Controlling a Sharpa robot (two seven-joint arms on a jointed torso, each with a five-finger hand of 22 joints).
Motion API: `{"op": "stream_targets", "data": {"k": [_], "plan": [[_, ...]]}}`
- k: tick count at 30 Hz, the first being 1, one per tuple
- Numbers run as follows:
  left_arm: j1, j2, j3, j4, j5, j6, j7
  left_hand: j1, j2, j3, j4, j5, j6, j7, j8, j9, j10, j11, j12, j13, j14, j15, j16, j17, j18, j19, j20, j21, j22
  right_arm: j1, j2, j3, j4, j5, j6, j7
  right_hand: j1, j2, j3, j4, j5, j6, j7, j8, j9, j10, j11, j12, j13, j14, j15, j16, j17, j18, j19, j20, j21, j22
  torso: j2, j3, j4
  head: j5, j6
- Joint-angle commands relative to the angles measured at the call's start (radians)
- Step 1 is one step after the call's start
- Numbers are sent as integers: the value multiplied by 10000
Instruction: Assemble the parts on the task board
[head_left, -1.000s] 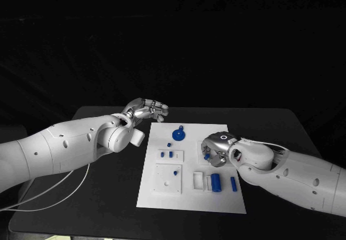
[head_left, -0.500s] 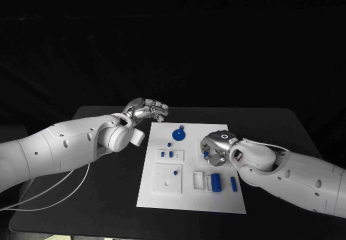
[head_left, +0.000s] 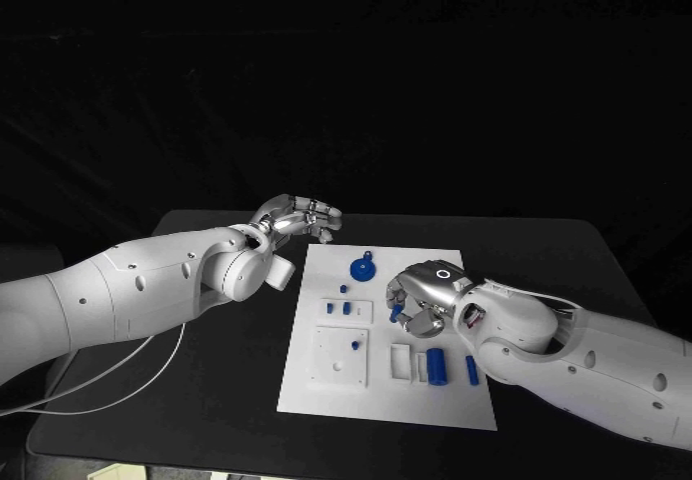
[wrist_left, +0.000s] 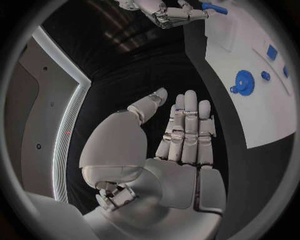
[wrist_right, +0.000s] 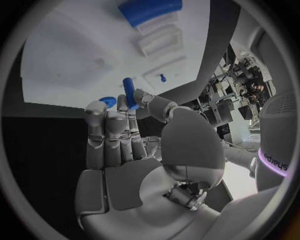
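Note:
The white task board (head_left: 421, 262) lies in the middle of the black table. My right hand (head_left: 420, 293) hovers over its middle and pinches a small blue peg (head_left: 397, 312) between thumb and fingertip; the right wrist view shows the same peg (wrist_right: 129, 92) upright in my right hand (wrist_right: 125, 145). A blue gear (head_left: 362, 267) sits near the board's far edge. Two blue cylinders (head_left: 437, 363) lie near the front right. My left hand (head_left: 299, 218) hangs beyond the board's far left corner and holds nothing, its fingers (wrist_left: 186, 131) straight.
Small blue studs (head_left: 336, 308) stand in white blocks on the board's left half, one more (head_left: 352, 345) nearer the front. White slotted holders (head_left: 398, 360) sit beside the cylinders. Black table (head_left: 231, 380) stretches to both sides of the board.
My right hand has shifted a little to the left over the board with the blue peg still pinched. The left hand has stayed where it was.

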Motion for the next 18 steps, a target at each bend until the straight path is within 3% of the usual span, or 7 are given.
{"op": "stream_targets", "data": {"k": [1, 7, 18], "plan": [[11, 39, 8, -3, 64, 88, 79, -70, 34, -19, 58, 19, -68, -8, 31, -11, -48, -6, -51, 14, 64, -19, -43, 18, 196, 72, 30, -58, 13, -9, 258, 1, 156, 44, -120, 114, 11, 47, 70, -22, -4, 70, 7, 29, 38, 262, -23, 54, -8, -142, -178, 42, -12, 860, 30, -75, 47, 194, 4, 5, 5, 113, -20], [11, 95, 8, -47, 64, 60, 96, -64, 33, -19, 56, 20, -68, -9, 34, -11, -46, -7, -51, 15, 66, -20, -48, 26, 196, 73, 29, -60, 16, -74, 874, -16, 245, -228, -145, 174, 10, 57, 77, -30, -4, 67, 7, 27, 40, 255, -23, 50, -2, -144, -177, 40, -16, 860, 30, -79, 50, 192, 4, -4, 14, 260, -68], [11, 212, 8, -92, 66, 72, 92, -58, 35, -17, 56, 21, -67, -9, 38, -12, -44, -8, -50, 17, 68, -21, -56, 38, 197, 74, 29, -65, 19, -525, 1794, -202, -31, -601, -92, 266, 8, 72, 79, -55, -4, 63, 7, 25, 45, 247, -22, 45, 8, -147, -177, 38, -21, 860, 28, -87, 55, 191, 11, -7, 30, 410, -124]]}}
